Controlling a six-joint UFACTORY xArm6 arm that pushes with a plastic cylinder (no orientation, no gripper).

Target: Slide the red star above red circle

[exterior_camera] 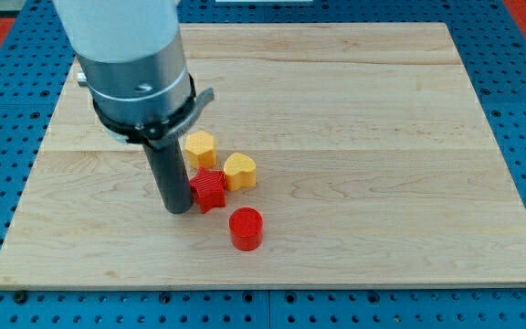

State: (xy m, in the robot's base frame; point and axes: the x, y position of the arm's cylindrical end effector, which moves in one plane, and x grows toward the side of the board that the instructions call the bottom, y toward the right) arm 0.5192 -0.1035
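With my tip (179,208) touching the red star's (208,190) left side at frame centre-left, gripperless end effector holding nothing, star sits upper-left of red circle (246,228); next: nudge it right.

Wooden surface (354,110) open across view's right and top. Clutter near centre-left: my tip (179,210) touching red star (208,190); yellow heart (239,171) and yellow hexagon (199,147) crowding behind. Narrow gap before red circle (246,228).
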